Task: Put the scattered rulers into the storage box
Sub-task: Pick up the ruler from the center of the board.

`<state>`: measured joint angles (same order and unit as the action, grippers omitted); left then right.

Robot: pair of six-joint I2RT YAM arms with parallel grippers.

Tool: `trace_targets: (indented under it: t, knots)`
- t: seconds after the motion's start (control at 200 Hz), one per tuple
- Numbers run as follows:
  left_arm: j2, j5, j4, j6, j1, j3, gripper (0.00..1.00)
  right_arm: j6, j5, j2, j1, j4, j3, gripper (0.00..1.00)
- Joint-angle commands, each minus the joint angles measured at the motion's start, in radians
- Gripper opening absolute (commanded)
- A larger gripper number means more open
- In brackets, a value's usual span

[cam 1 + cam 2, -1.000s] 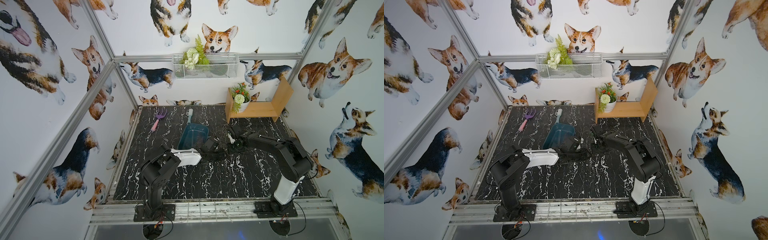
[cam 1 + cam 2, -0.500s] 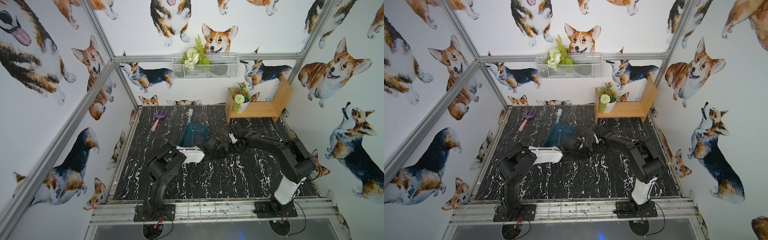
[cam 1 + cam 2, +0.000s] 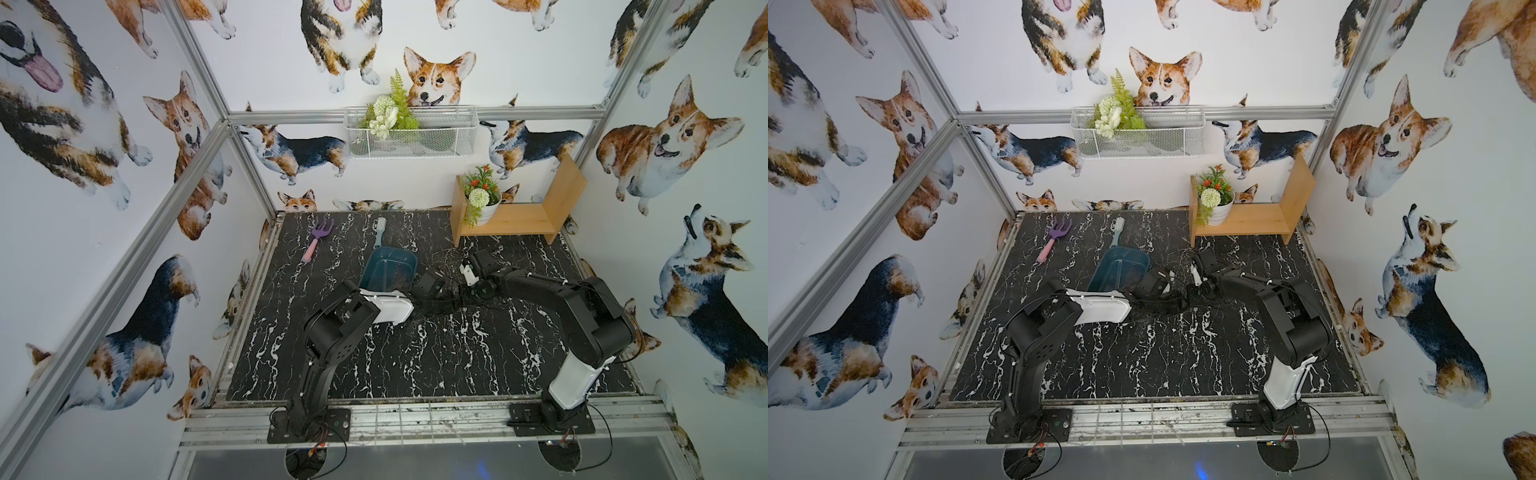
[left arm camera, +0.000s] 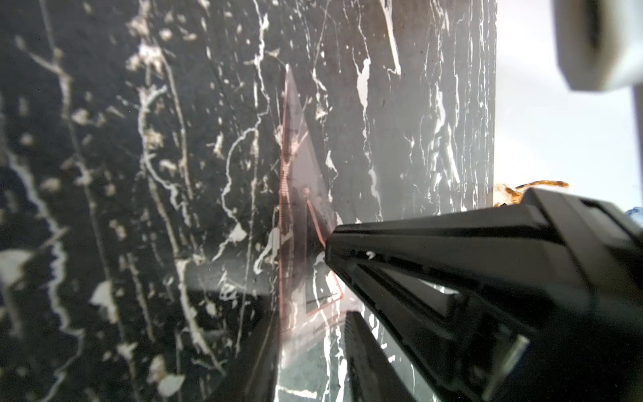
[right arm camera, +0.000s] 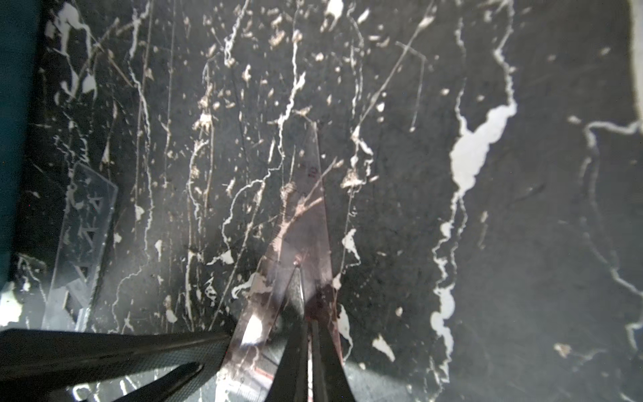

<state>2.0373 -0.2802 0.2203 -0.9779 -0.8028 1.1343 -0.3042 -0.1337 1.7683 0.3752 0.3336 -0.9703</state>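
Observation:
A reddish-tinted see-through ruler (image 5: 306, 222) is held above the black marbled table, with my right gripper (image 5: 306, 323) shut on its near end. In the left wrist view this tinted ruler (image 4: 295, 167) has its lower part between the fingers of my left gripper (image 4: 309, 323), whose jaws stand apart on either side of it. A clear ruler (image 5: 83, 236) lies flat on the table beside the storage box (image 5: 14, 139). In both top views the teal storage box (image 3: 388, 270) (image 3: 1121, 270) sits mid-table. The two grippers meet just right of it, where the rulers are too faint to see.
A purple-and-pink toy rake (image 3: 318, 241) and a pale green brush (image 3: 379, 232) lie at the back of the table. A wooden shelf (image 3: 519, 216) with a flower pot (image 3: 482, 203) stands back right. A white wire basket (image 3: 411, 133) hangs on the back wall.
My left arm has reached further right toward the right gripper, and its jaws have narrowed around the tinted ruler. The right gripper has stayed shut on the ruler and barely moved.

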Motion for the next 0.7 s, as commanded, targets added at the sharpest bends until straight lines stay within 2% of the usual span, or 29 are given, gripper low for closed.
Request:
trace_targets:
  t: [0.0,0.37,0.696]
  knots:
    - [0.004,-0.033,0.026,-0.041,0.001,-0.01,0.35,0.005,0.042,0.034,-0.007,0.095,0.039,0.11]
    - [0.008,-0.08,0.23,-0.183,0.011,-0.062,0.17,-0.004,0.017,-0.001,-0.027,0.076,0.067,0.11]
    - [0.004,-0.093,0.273,-0.219,0.016,-0.063,0.02,-0.01,0.023,-0.045,-0.028,0.088,0.059,0.11]
